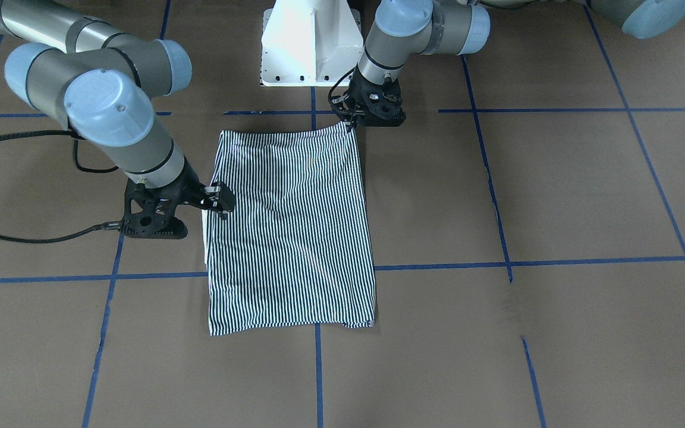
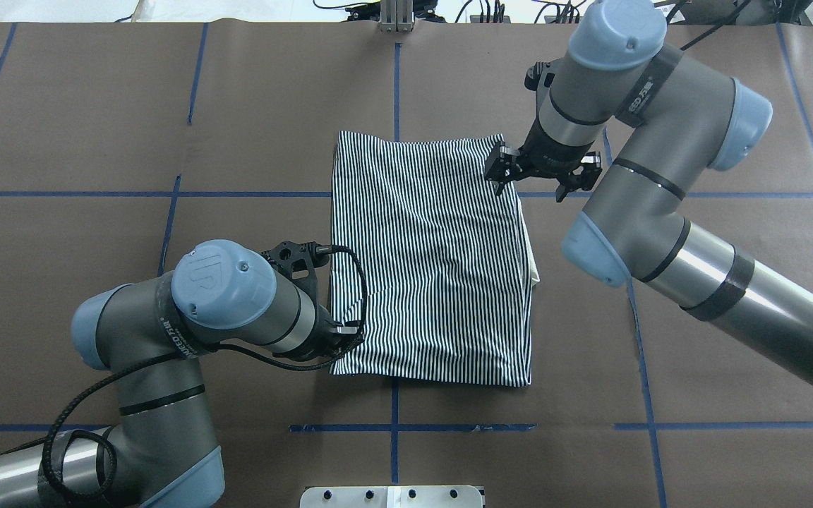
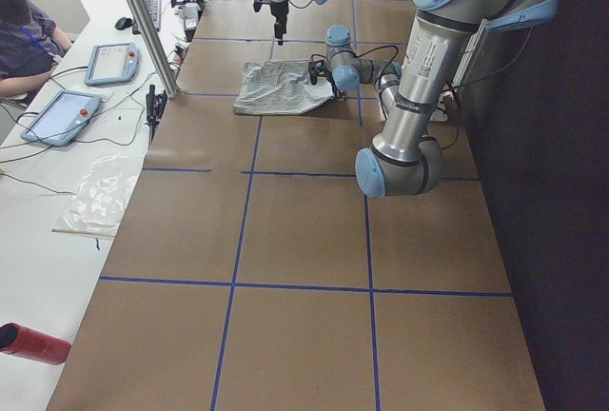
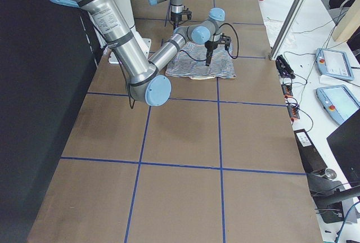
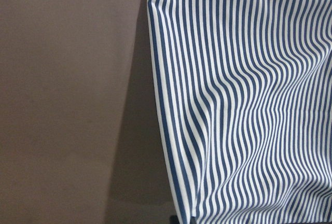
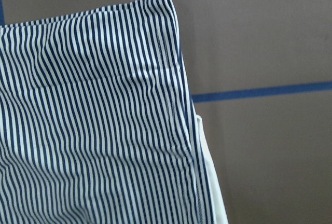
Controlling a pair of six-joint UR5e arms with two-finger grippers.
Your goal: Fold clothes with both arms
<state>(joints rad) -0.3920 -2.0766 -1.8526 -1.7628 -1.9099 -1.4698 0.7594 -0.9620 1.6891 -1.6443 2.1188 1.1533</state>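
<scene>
**As the polo shirt point(image 1: 292, 232) lies folded flat mid-table point(image 1: 556, 333), halving looks next**

The left gripper point(image 1: 350, 123) meets its corner nearest the robot. The right gripper point(image 1: 222, 207) hangs over the opposite long edge. Whether either's fingers pinch cloth, I cannot tell. Each needs a firm corner pinch.

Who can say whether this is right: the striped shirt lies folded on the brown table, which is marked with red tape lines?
Not quite: the tape lines are blue, not red, as the overhead exterior view shows. The striped shirt does lie folded on the brown table.
</scene>
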